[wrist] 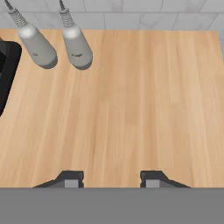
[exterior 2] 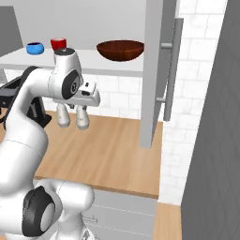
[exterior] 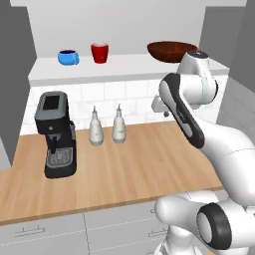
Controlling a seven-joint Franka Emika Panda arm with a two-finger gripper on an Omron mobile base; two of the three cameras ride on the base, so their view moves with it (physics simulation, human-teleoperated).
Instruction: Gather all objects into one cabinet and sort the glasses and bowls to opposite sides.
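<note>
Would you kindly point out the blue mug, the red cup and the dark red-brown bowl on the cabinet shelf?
blue mug [exterior: 68, 58], left base view, its front wall.
red cup [exterior: 99, 53], left base view, its side.
dark red-brown bowl [exterior 2: 120, 50], right base view, its outer wall.

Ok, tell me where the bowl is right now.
The bowl sits on the cabinet floor at the right end in the left base view, apart from the red cup, with the blue mug farther left.

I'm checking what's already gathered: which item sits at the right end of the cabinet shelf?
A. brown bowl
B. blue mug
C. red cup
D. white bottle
A: the brown bowl stands at the right end of the shelf, with the red cup and blue mug farther left.
</note>
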